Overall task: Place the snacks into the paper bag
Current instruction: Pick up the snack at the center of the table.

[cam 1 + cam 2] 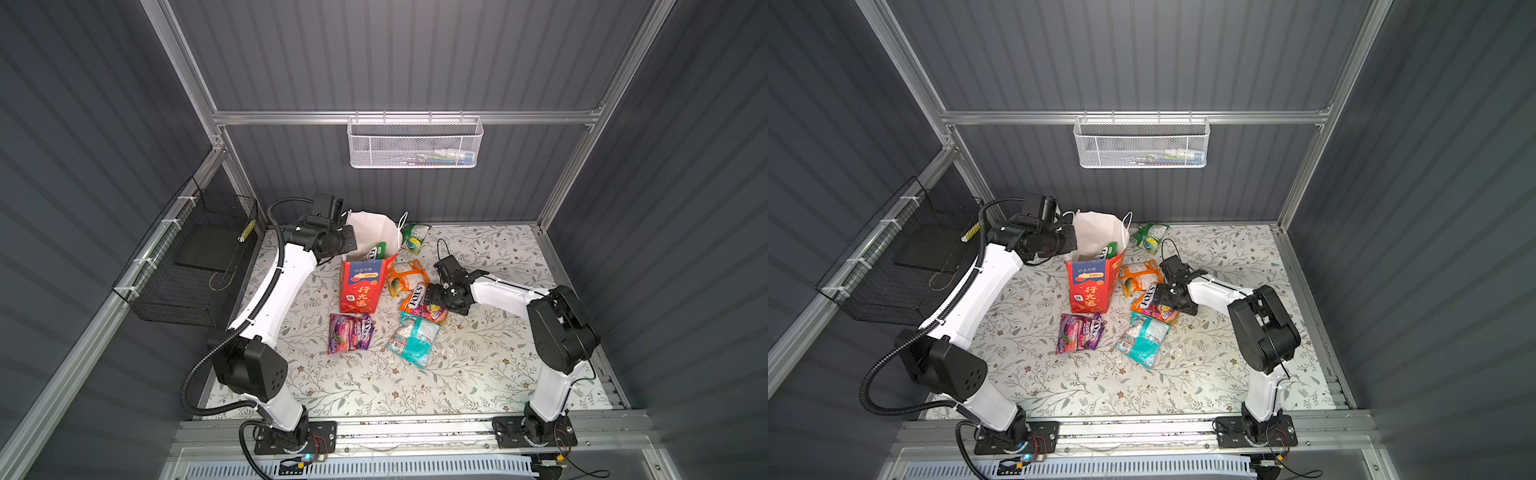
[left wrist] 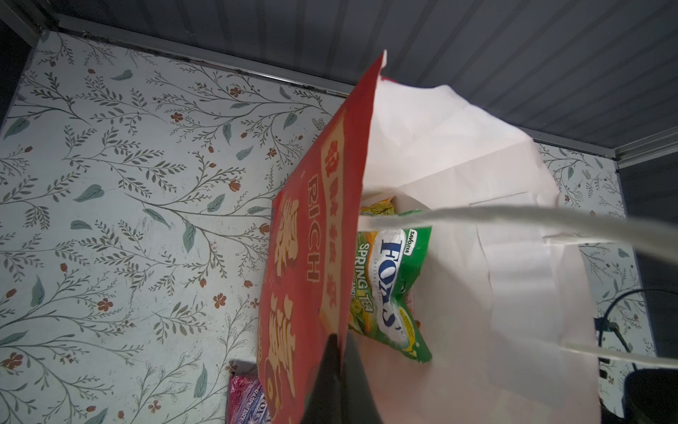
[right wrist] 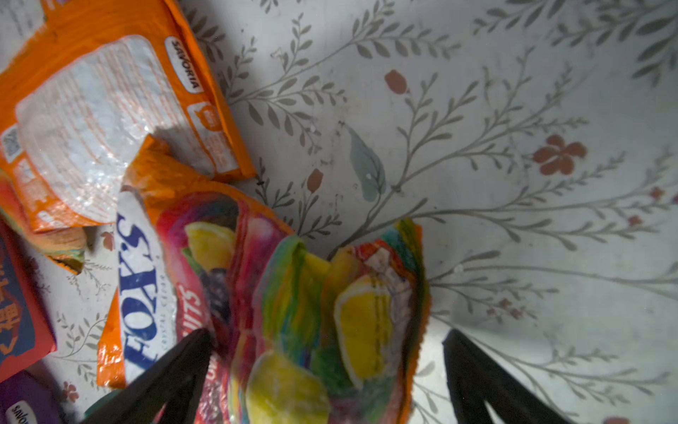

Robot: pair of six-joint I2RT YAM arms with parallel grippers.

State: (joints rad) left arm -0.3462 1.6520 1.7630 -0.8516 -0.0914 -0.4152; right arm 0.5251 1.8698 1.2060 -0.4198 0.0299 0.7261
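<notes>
The red paper bag [image 1: 359, 286] [image 1: 1090, 286] stands upright and open, with a green FOX'S packet [image 2: 389, 279] inside. My left gripper [image 2: 339, 348] is shut on the bag's red side wall [image 2: 312, 238] at the rim. My right gripper [image 3: 328, 334] [image 1: 428, 295] is open and low, its fingers either side of a multicolour fruit packet [image 3: 293, 293] [image 1: 419, 305]. An orange packet [image 1: 405, 276] [image 3: 102, 121] lies between that packet and the bag. On the table in front lie a purple packet [image 1: 350, 332] and a teal packet [image 1: 413, 338]. A green-yellow packet [image 1: 415, 237] lies behind the bag.
A white mesh basket [image 1: 415, 143] hangs on the back wall. A black wire basket [image 1: 191, 266] is fixed to the left rail. The floral table [image 1: 478, 374] is walled by grey panels at the back and sides.
</notes>
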